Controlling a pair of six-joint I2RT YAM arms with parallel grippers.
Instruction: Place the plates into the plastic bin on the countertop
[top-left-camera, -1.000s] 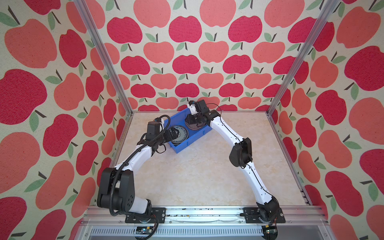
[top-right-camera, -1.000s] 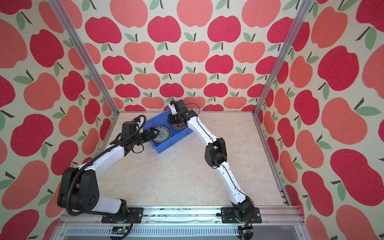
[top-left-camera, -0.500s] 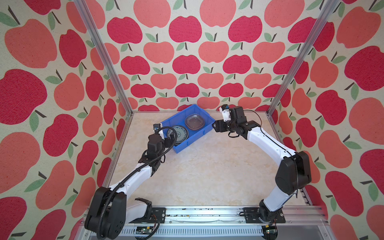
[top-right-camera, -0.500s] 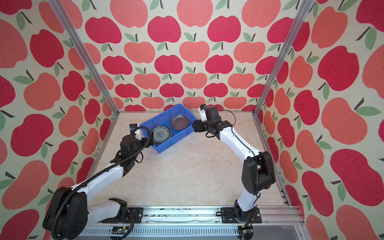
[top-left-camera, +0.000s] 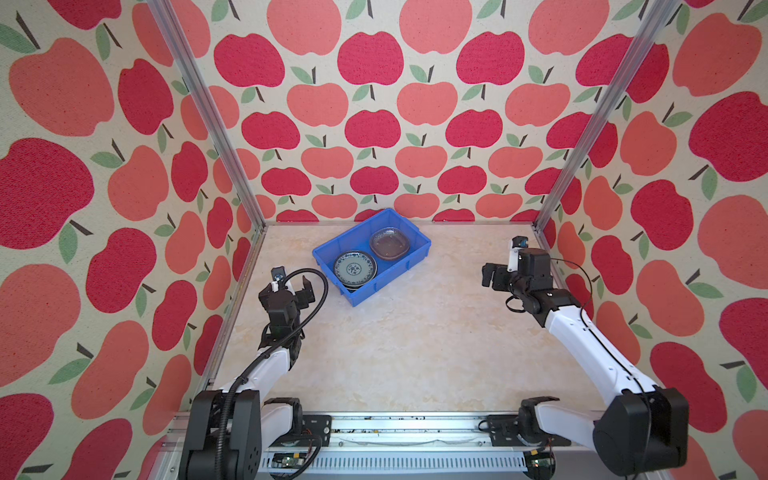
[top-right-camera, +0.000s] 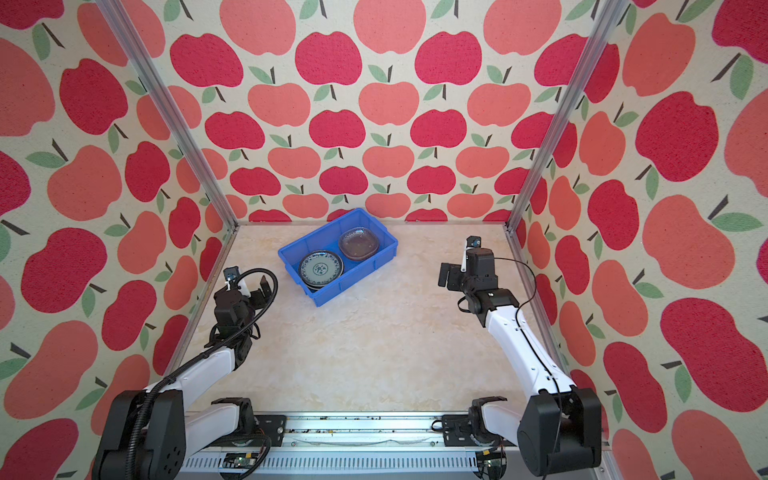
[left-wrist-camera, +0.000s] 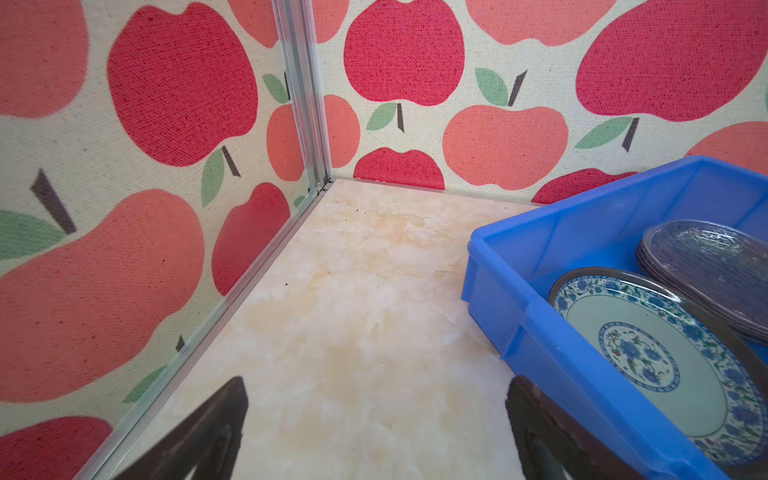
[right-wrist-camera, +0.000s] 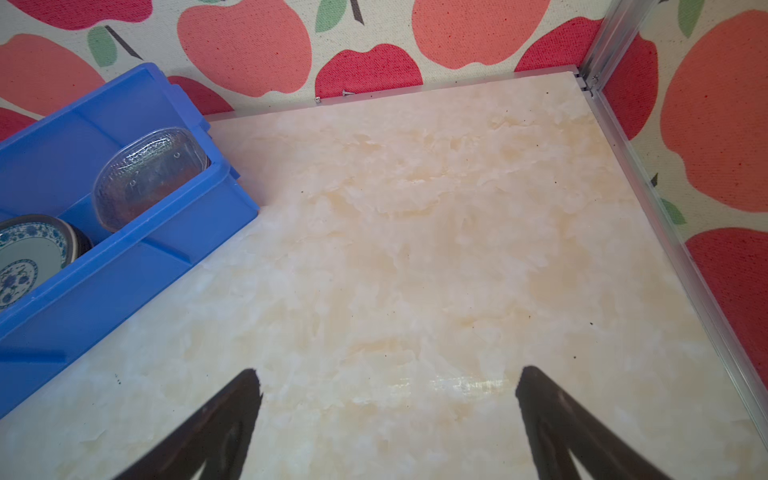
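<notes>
Both arms are off the work, and both grips are gaping with nothing in them: the left end effector shows only bare tabletop between its dark fingers, and the right end effector shows the same. In both top views your left one hangs near the nine o'clock edge and your right one near the three o'clock edge, well apart. The plastic bin sits skewed at roughly twelve o'clock, a touch towards eleven, close to the back wall. Inside it the plates lie in two stacks. The blue-white patterned plate tops the stack at the bin's seven o'clock end, with a dark rim peeking out beneath it. The clear glass plates are nested at the one o'clock end. The two stacks are just beside each other.
</notes>
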